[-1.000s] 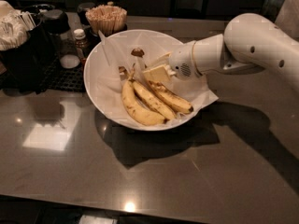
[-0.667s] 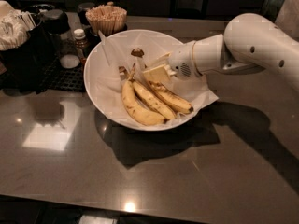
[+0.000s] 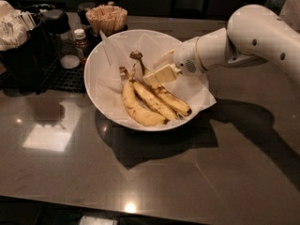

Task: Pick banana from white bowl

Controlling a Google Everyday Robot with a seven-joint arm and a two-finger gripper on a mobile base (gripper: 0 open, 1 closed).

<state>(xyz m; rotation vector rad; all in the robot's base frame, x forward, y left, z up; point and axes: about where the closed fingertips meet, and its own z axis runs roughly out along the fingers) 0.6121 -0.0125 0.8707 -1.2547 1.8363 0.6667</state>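
Note:
The white bowl [image 3: 95, 93], lined with crinkled white paper, stands on the dark counter in the camera view. Three bananas lie in it. The banana [image 3: 171, 101] is the long slim speckled one on the right, and its thin neck rises to a dark stem tip [image 3: 136, 55]. Two plumper bananas [image 3: 137, 108] joined at one stem lie to its left. My gripper [image 3: 153, 70] reaches in from the right on the white arm [image 3: 243, 41]. It is down inside the bowl, at the banana's neck and upper end, and covers that part.
A cup of wooden stir sticks [image 3: 107, 17] stands behind the bowl. A small white-capped bottle [image 3: 80, 38] and a black holder with white packets [image 3: 16, 39] stand at the back left on a black mat [image 3: 61, 76]. The glossy dark counter [image 3: 154, 182] stretches toward the front.

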